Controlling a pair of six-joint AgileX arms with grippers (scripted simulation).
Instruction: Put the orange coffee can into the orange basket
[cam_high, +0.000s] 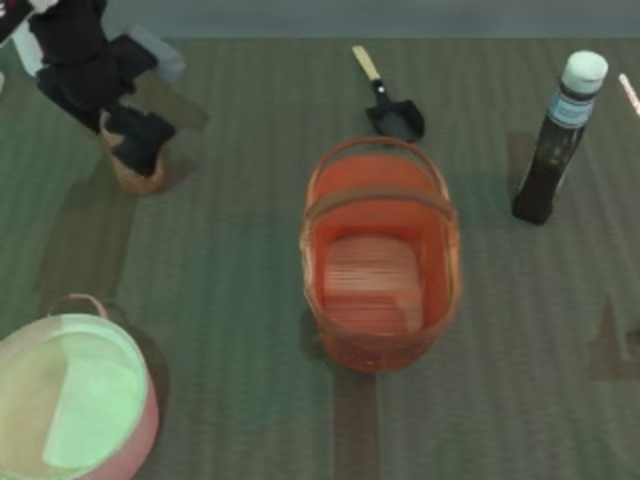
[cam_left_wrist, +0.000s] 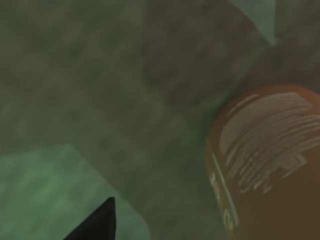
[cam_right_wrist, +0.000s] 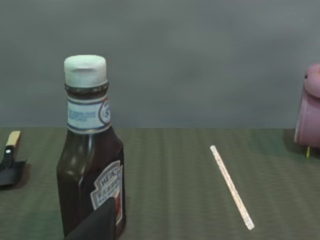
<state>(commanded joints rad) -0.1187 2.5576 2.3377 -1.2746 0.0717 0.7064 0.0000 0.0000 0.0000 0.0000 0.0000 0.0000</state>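
The orange coffee can stands at the table's far left, mostly hidden under my left gripper, which hangs right over it. The left wrist view shows the can close up, tan-orange with pale white print. One dark fingertip stands well off to its side, so this gripper is open and holds nothing. The orange basket, oval with an arched hoop handle, sits empty in the middle of the table. My right arm is out of the top view; one of its fingers shows, set wide, nothing held.
A dark sauce bottle with a white cap stands at the right. A small black shovel lies behind the basket. The pink tub with a green inside fills the near left corner. A white stick lies to the right of the bottle.
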